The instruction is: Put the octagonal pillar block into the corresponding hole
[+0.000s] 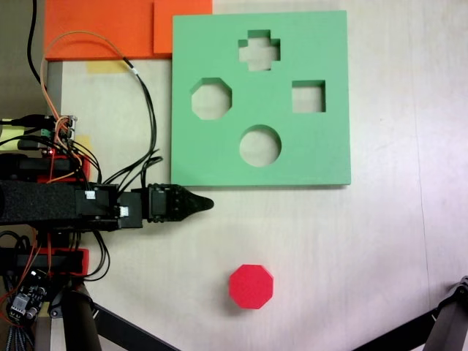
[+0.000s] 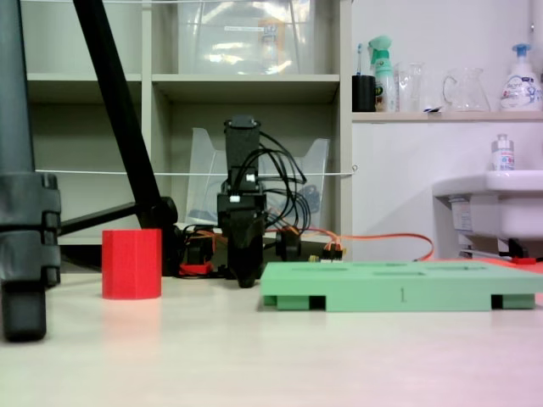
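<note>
The octagonal pillar block (image 1: 251,285), bright red foam, stands upright on the pale table near the front edge in a fixed view, and at the left in another fixed view (image 2: 131,263). The green square foam board (image 1: 322,157) lies flat further back, with its eight-sided corresponding hole (image 1: 211,99) at the board's left side. My gripper (image 1: 207,203) points right, just below the board's lower left corner and well apart from the block. Its jaws meet in one dark tip with nothing between them. From the front, the gripper (image 2: 247,278) hangs low over the table beside the board (image 2: 399,292).
The board also has a round cutout (image 1: 260,145), a square cutout (image 1: 308,96) and a cross cutout (image 1: 259,50). Orange foam sheets (image 1: 110,29) lie at the back left. Cables (image 1: 142,102) trail from the arm base. Black tripod legs (image 1: 447,322) stand at the front corners.
</note>
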